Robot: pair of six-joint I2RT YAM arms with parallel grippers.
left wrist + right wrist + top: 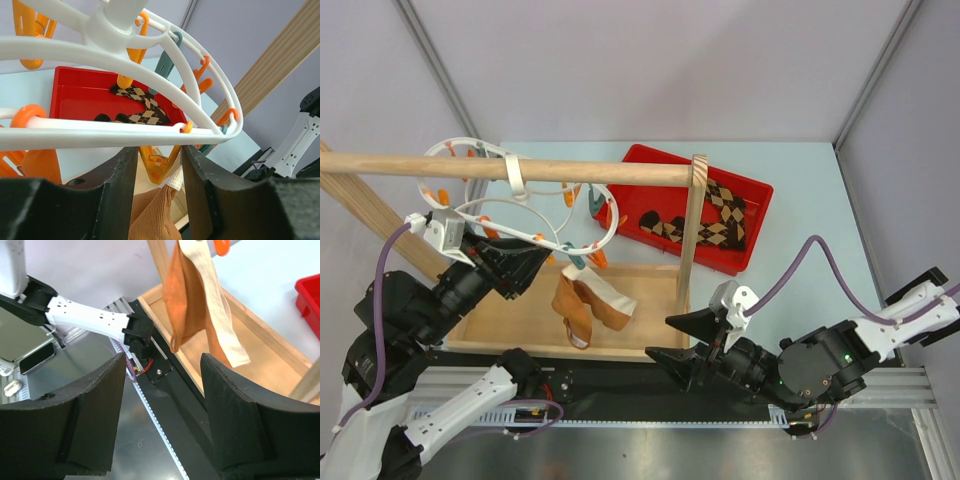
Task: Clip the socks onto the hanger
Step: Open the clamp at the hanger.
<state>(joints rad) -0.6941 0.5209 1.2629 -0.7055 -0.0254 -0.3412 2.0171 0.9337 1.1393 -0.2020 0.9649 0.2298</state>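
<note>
Brown, tan and cream argyle fabric socks (715,215) lie in the red plastic tray (665,165), upper right of centre in the top view. One runs roughly along the tray's near wall, the other more top-to-bottom at its right part.

Right gripper (675,340) is at lower centre, jaws spread wide, nothing in them. The socks are up and slightly right of it, past the wooden upright post (692,240). Right arm is clearly nearer, so the pick looks like its job: reach past the post and close across a sock's short axis.

White wavy plastic ring hanger (75,50) hangs off the wooden rod (570,172) at upper left. Left gripper (535,262) is up against its lower rim, jaws a little apart. An orange plastic clip peg (159,162) shows in the gap, but I can't tell if it's actually squeezed. An orange-brown fabric piece with a white band (585,300) already hangs from a peg, just right of the left gripper.
</note>
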